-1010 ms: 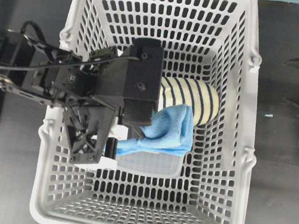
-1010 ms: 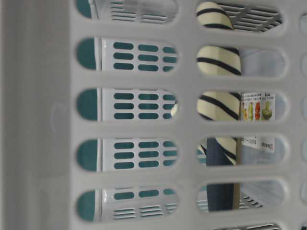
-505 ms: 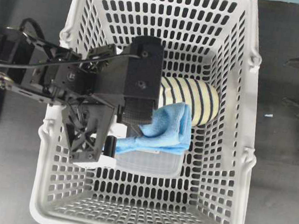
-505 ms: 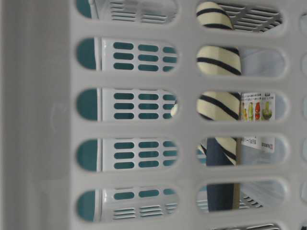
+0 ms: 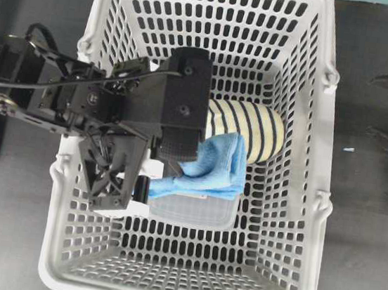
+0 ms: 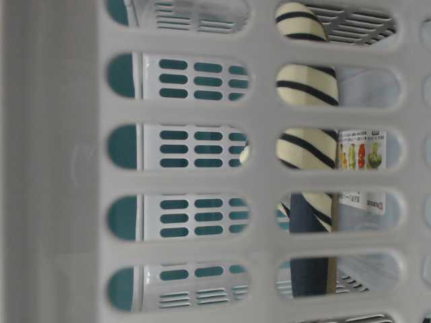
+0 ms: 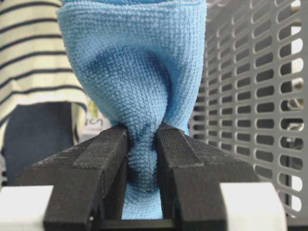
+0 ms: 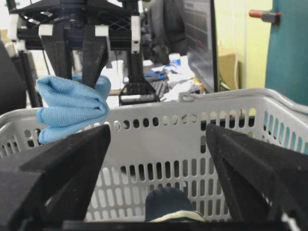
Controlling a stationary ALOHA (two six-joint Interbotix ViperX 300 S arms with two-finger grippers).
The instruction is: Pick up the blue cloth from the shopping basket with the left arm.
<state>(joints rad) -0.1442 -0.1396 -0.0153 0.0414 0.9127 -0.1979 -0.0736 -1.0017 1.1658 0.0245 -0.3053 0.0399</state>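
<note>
Held in the shopping basket [image 5: 300, 200]: navy-and-cream striped fabric [image 5: 249, 127], a clear lidded box [image 5: 197, 209]. Above the rim, blue cloth [image 5: 209, 168] pinched by left gripper [image 7: 142, 144]; right gripper [image 8: 159, 159] spread. Dark tabletop [image 5: 366, 244] beneath.

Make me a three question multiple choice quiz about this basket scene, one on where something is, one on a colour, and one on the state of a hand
1. Where is the blue cloth?
A. flat on the basket floor
B. hanging from the left hand, up near the shopping basket rim
C. on the table outside

2. What colours is the striped fabric item?
A. red and white
B. green and yellow
C. cream with navy stripes

3. What state is the right hand in?
A. open, holding nothing
B. shut on the cloth
C. shut on the basket rim

Answers: 1 B, the right wrist view shows it dangling at rim height; 2 C, plain from overhead; 3 A, its fingers stand wide apart.
</note>
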